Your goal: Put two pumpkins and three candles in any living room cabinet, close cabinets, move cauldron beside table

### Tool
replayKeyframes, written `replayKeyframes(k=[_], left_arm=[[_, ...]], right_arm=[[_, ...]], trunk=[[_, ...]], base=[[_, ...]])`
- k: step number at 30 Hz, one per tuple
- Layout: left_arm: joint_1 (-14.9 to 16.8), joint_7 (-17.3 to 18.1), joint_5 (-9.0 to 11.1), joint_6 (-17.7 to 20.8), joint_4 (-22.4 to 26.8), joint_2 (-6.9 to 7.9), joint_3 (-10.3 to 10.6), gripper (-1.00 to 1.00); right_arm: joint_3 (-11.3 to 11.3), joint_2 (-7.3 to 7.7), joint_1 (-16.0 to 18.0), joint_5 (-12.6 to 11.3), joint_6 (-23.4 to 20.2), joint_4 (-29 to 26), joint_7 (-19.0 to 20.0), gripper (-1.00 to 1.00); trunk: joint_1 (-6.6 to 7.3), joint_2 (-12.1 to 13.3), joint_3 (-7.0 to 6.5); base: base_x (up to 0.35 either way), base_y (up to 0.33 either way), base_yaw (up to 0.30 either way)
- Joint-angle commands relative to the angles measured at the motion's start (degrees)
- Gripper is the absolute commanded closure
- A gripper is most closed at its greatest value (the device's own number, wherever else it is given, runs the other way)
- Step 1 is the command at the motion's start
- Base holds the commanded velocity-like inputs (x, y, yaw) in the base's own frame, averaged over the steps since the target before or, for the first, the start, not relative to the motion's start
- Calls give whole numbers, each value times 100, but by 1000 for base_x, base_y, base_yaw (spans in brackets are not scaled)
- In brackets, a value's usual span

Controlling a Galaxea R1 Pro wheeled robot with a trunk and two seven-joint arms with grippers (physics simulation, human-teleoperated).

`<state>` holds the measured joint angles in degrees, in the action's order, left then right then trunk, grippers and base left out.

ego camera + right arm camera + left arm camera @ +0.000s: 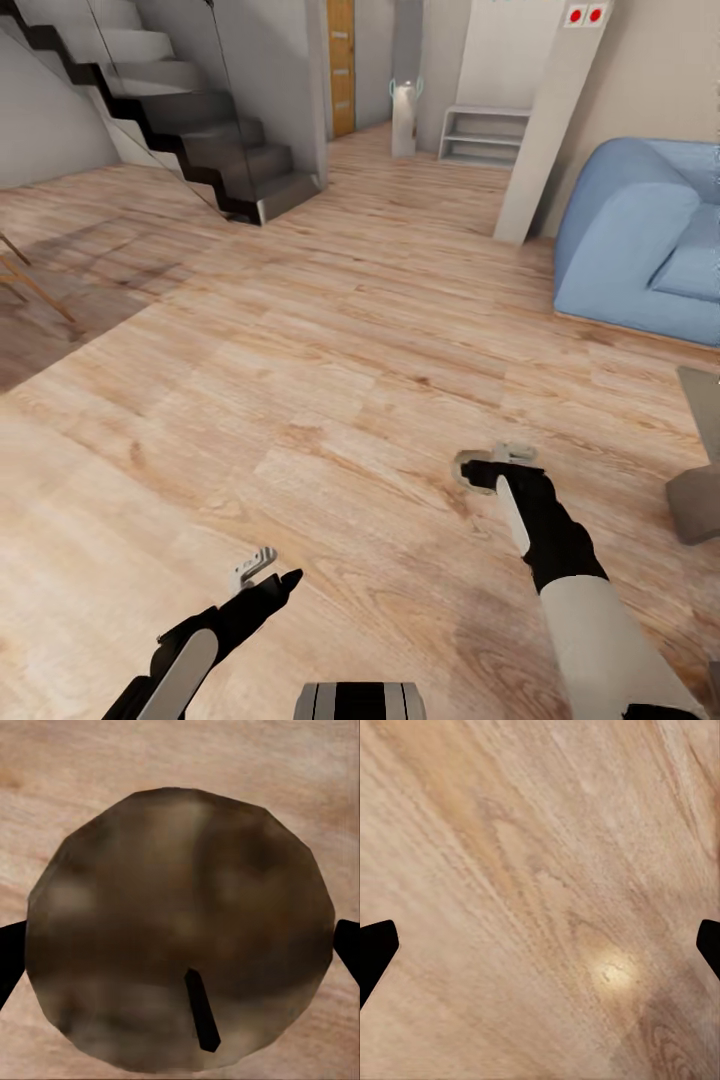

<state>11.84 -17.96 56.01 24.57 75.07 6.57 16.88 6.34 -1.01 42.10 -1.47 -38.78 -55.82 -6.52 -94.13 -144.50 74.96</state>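
One candle [180, 922] to report: a squat round stub, mottled tan and brown, seen straight down onto its flat top. Its short dark wick [202, 1011] leans over, off to one side of the centre. The candle stands upright right between the two fingers of the right claw [487, 470], its sides reaching both of them. Whether it is squeezed or merely flanked, I cannot tell. From the head camera, just a tan edge peeks out at the claw's tip.

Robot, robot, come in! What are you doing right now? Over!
Left gripper open, over wood floor. Right gripper fingers either side of one candle, grip unclear. Blue sofa well off to the right. Over.
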Motion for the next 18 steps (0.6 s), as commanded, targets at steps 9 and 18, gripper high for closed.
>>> replayKeyframes(k=[9, 18], left_arm=[[-25, -69, 59, -338, -26, 61, 10, -100], [-220, -54, 96, -484, 22, 86, -288, -100]], right_arm=[[30, 21, -746, 16, -542, -2455, 931, 100], [-21, 33, -1296, -8, -1629, -3629, 1769, 100]], trunk=[[24, 11, -195], [47, 23, -395]], base=[[0, 0, 0], [0, 0, 69]])
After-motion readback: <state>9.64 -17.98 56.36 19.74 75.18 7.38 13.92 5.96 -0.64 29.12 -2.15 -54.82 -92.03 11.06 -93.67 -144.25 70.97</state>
